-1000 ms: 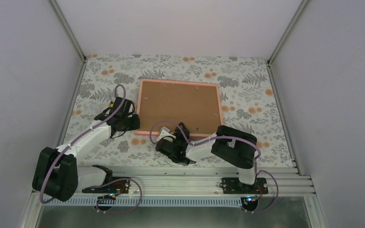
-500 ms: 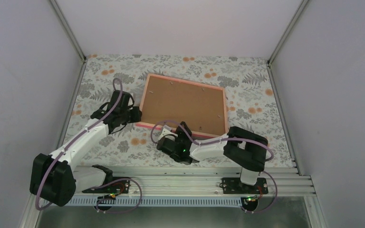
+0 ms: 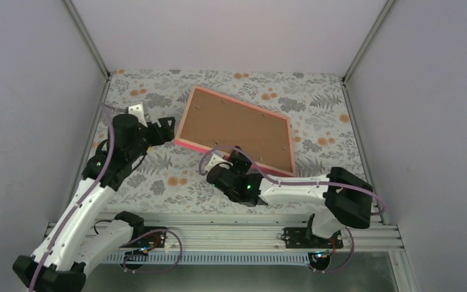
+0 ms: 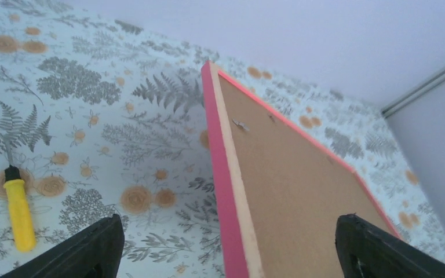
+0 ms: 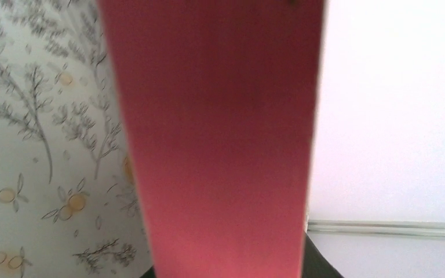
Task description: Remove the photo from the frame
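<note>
progress: early, backing [image 3: 243,125] still in frame [image 3: 197,147], no photo out (face-down?) | right gripper [image 3: 234,159]: pinching frame edge | left gripper [image 3: 165,125]: wide open, empty

The floral-patterned tabletop [image 3: 322,91] carries the pink frame [image 3: 237,125], brown back up. A yellow-handled tool [image 4: 18,209] lies left of the frame.

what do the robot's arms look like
The left arm and right arm match: white tubular links between bulky black joints. A thin purple cable runs along each, and a small green light glows near each wrist.
</note>
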